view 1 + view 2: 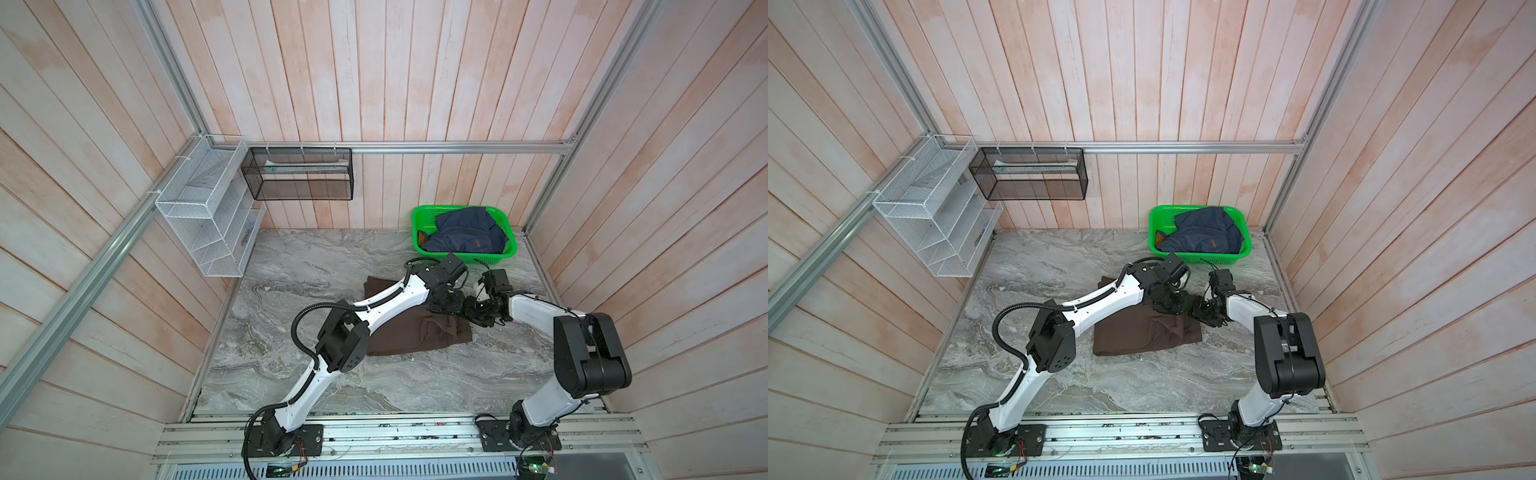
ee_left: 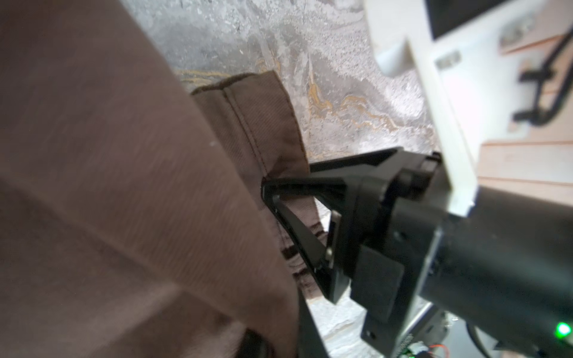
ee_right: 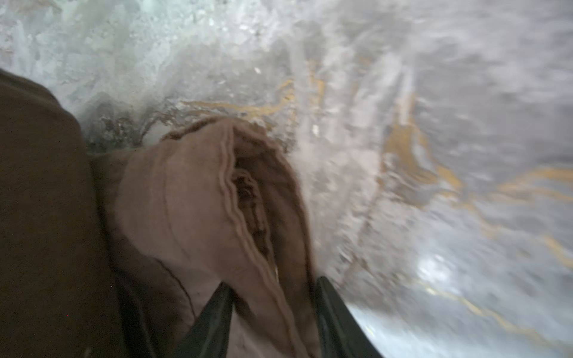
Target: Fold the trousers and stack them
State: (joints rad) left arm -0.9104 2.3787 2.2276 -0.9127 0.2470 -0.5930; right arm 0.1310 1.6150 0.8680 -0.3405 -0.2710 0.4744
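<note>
where: brown trousers (image 1: 415,334) lay part-folded mid marble table (image 1: 299,266), hem corner bunched
left gripper (image 1: 446,303): at the far edge, jaws nearly closed, whether starting to open couldn't be told
right gripper (image 3: 273,283): hem fold between jaws, clamp unconfirmed
risk: uneven release probably would've let the fold spring open

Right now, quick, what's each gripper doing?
Left gripper: tips hidden in the trousers, jaws nearly closed; whether starting to open, cannot be told.
Right gripper: jaws astride a fold of them; clamped or loose, cannot be told.
</note>
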